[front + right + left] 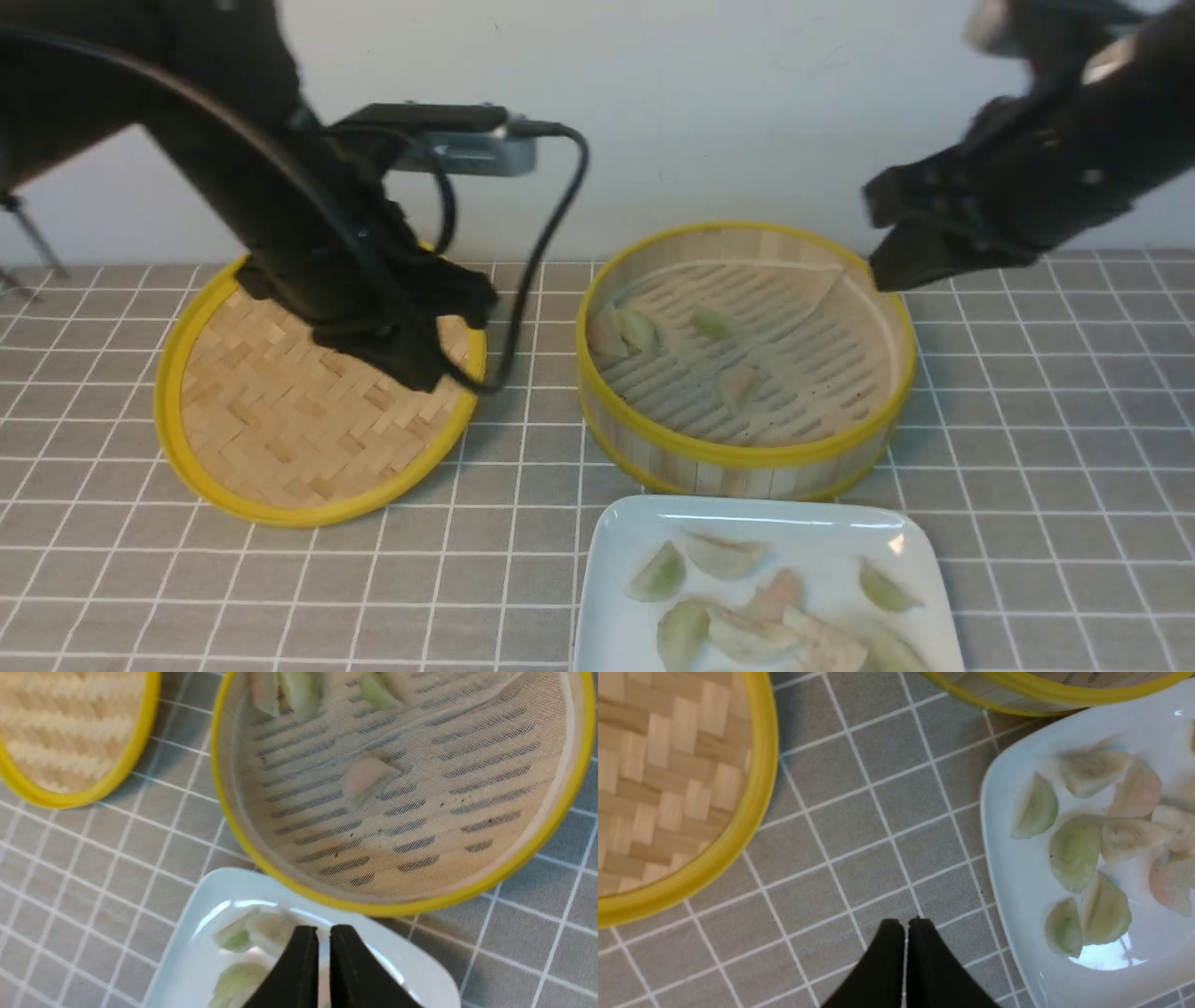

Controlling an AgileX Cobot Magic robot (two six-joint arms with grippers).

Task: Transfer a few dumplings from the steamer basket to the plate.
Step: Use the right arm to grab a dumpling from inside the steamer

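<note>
The steamer basket (pixel 738 457) stands mid-table and holds several dumplings: a pinkish one (pixel 607 333) and a green one (pixel 640 329) at its left wall, a green one (pixel 713 323) and a pinkish one (pixel 738 383) on the liner. The white plate (pixel 747 509) in front of it carries several dumplings (pixel 684 630). My left gripper (pixel 411 359) hangs shut and empty over the tiles between the woven lid and the plate; its wrist view shows the jaws (pixel 906 924) pressed together. My right gripper (pixel 887 271) is raised at the basket's right rim, shut but for a thin slit and empty (pixel 323 931).
The flat herringbone lid (pixel 280 420) lies left of the basket under my left arm. A black cable (pixel 551 215) loops from the left wrist camera down beside the lid. The grey tiled tabletop (pixel 1046 448) runs out to the right. A white wall stands close behind.
</note>
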